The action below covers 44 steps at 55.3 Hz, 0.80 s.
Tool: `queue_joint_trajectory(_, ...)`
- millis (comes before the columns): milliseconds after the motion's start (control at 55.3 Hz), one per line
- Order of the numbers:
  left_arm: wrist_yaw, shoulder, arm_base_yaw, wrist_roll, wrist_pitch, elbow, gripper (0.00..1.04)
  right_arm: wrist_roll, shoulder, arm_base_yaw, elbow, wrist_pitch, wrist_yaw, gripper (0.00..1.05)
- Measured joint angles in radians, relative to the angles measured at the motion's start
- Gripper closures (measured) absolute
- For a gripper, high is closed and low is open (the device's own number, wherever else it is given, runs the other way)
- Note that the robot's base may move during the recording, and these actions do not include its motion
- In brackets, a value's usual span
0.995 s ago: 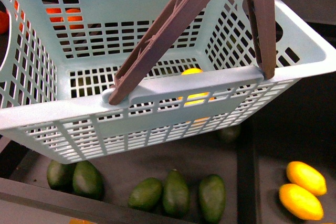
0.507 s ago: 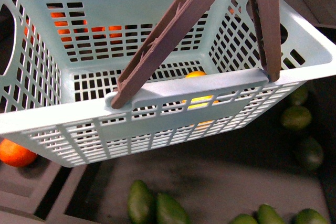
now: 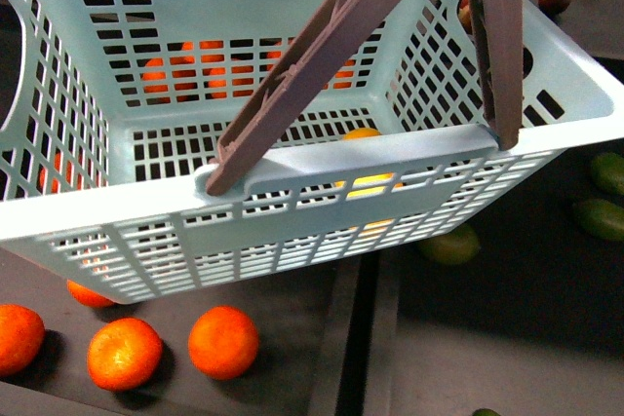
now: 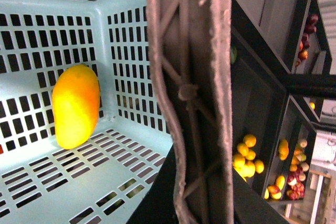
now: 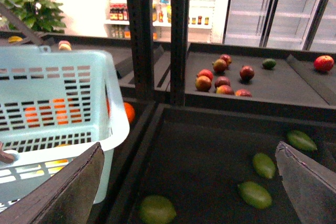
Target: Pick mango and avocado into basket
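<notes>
The turquoise basket (image 3: 370,155) hangs close before the front camera, tilted, with its two brown-grey handles (image 3: 312,60) swung up. The mango (image 4: 76,106) lies on the basket's slotted floor, against a wall near a corner. One handle fills the left wrist view. The left gripper's fingers show at the bottom there, closed on the handle. The right gripper (image 5: 189,149) hangs beside the basket, fingers spread wide and holding nothing, above a dark tray. Under the basket, oranges (image 3: 222,342) sit by the display's near-left edge. Pale green fruits (image 5: 254,194) lie scattered in the right tray. Red fruits (image 5: 223,80) rest toward the far edge.
</notes>
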Motion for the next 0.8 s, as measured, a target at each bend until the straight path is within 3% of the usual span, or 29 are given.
queue_joint_trajectory(163, -0.025, 0.000, 0.002, 0.013, 0.000, 0.000, 0.97, 0.000, -0.001, 0.000, 0.000, 0.000, 0.004, 0.08)
queue_joint_trajectory(452, 0.017, 0.000, -0.016, -0.001, 0.000, 0.000, 0.97, 0.000, -0.001, 0.000, 0.000, 0.000, 0.005, 0.08)
queue_joint_trajectory(489, 0.021, 0.000, -0.018, 0.000, 0.000, 0.000, 0.97, 0.007, 0.009, 0.005, 0.004, -0.014, 0.027, 0.08)
queue_joint_trajectory(543, 0.021, 0.000, -0.020, -0.001, 0.000, 0.000, 0.97, 0.087, 0.126, 0.024, 0.087, -0.196, 0.177, 0.08)
queue_joint_trajectory(597, 0.021, 0.000, -0.020, -0.002, 0.000, 0.000, 0.97, 0.148, 0.249, -0.003, 0.134, -0.261, 0.211, 0.08)
queue_joint_trajectory(706, 0.019, 0.000, -0.020, -0.003, 0.000, 0.000, 0.97, 0.210, 0.517, -0.129, 0.163, -0.159, 0.124, 0.08)
queue_joint_trajectory(796, 0.008, 0.000, -0.019, -0.002, 0.000, 0.000, 0.97, 0.199, 0.748, -0.227, 0.187, 0.016, 0.006, 0.08)
